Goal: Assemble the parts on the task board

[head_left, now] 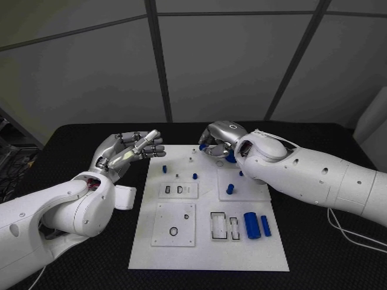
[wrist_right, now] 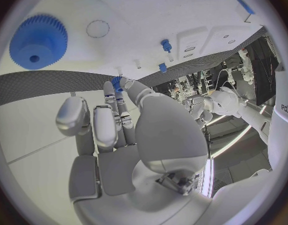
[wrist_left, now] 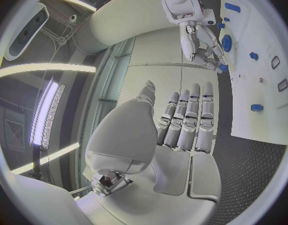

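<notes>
The white task board [head_left: 206, 248] lies in the middle of the black table. My right hand [head_left: 219, 141] hangs over the board's far edge with its fingers curled down and pinches a small blue piece [wrist_right: 116, 80] between thumb and fingertip. That piece also shows at its fingertips as a blue speck [wrist_left: 223, 67]. A blue gear [wrist_right: 38, 41] lies flat on the board close by, partly hidden under the hand [head_left: 232, 156]. My left hand [head_left: 128, 151] is raised beside the board's far left corner, fingers straight [wrist_left: 188, 117], holding nothing.
Small blue pegs [head_left: 165, 169] [head_left: 194, 176] [head_left: 230, 189] stand on the board's far half. Two blue cylinders [head_left: 252, 225] [head_left: 265, 225] lie near its right edge beside rectangular slots [head_left: 219, 225]. A black ring [head_left: 173, 231] sits on a square plate. The white block [head_left: 124, 197] left of the board is part of my left wrist.
</notes>
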Motion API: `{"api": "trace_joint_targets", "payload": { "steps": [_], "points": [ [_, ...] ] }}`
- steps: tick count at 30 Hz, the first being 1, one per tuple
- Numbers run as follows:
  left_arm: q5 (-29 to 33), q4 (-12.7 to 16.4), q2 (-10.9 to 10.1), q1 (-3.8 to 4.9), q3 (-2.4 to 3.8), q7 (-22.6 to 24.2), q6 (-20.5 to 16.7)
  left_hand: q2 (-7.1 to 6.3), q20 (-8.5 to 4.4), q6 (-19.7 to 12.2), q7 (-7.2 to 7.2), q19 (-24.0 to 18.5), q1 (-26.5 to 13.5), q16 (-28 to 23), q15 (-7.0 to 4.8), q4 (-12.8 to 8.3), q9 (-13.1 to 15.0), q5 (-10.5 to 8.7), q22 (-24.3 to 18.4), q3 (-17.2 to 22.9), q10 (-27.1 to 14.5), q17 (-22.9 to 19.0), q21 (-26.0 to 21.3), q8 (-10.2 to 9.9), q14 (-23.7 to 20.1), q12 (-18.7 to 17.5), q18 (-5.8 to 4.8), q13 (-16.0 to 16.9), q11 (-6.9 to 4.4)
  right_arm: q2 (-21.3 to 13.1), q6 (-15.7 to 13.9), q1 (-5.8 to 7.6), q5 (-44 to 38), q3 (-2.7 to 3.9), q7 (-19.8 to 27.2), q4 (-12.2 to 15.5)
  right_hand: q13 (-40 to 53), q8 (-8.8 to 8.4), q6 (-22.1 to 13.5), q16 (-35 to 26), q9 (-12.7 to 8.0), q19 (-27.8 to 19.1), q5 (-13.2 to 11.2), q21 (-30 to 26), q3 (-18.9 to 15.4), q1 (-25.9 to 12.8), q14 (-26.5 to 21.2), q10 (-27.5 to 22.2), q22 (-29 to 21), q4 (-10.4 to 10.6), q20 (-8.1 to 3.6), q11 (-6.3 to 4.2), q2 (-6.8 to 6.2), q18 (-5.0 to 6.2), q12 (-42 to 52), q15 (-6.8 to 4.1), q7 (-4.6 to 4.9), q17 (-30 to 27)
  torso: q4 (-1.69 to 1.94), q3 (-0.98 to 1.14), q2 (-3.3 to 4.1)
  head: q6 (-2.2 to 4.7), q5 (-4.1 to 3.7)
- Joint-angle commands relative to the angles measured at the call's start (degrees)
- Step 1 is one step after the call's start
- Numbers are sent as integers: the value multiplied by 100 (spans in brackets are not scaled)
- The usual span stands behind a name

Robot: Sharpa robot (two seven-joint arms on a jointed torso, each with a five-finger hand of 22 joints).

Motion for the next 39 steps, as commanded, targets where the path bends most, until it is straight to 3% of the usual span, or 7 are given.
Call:
{"api": "trace_joint_targets", "payload": {
  "steps": [1,10,21,39],
  "points": [
    [-41,20,4,7,4,9,66,19,11,-5,44,34,37,-20,22,-33,-7,-13,-5,-13,-30,8,3,-30,-34,-20,-65,-8,15,86,-113,35,-19,4,-32,-100,-6,20,41,10,10,23,-32,26,23,-2,187,34,9,-1,-1,15,-57,-54,-20,-39,-16,9,28,-6,35,13,-4],
    [-40,34,2,10,4,7,60,21,12,-5,44,32,35,-26,24,-34,-7,-13,-6,-15,-30,9,0,-32,-37,-23,-65,-8,16,256,-45,70,-20,3,-49,-270,-8,11,36,16,8,17,-46,27,42,-19,185,28,7,16,0,17,-68,-53,-24,-37,-14,13,67,-15,61,32,-8],
    [-40,57,1,13,5,3,60,21,12,-5,44,32,35,-26,24,-34,-7,-13,-6,-15,-30,9,0,-32,-37,-23,-65,-8,16,440,176,87,-20,2,-36,-471,-9,6,32,21,7,18,-50,30,49,-22,186,23,12,19,1,17,-76,-54,-27,-36,-15,19,46,-1,74,18,35],
    [-40,55,-2,15,5,-1,53,24,14,-5,45,29,31,-36,26,-36,-6,-14,-9,-20,-32,12,-4,-37,-39,-29,-66,-8,17,515,489,90,-20,1,-74,-549,-12,-6,22,27,5,4,-60,26,67,-45,185,11,-2,39,5,22,-101,-52,-29,-30,-14,20,49,5,88,5,65]
  ]
}}
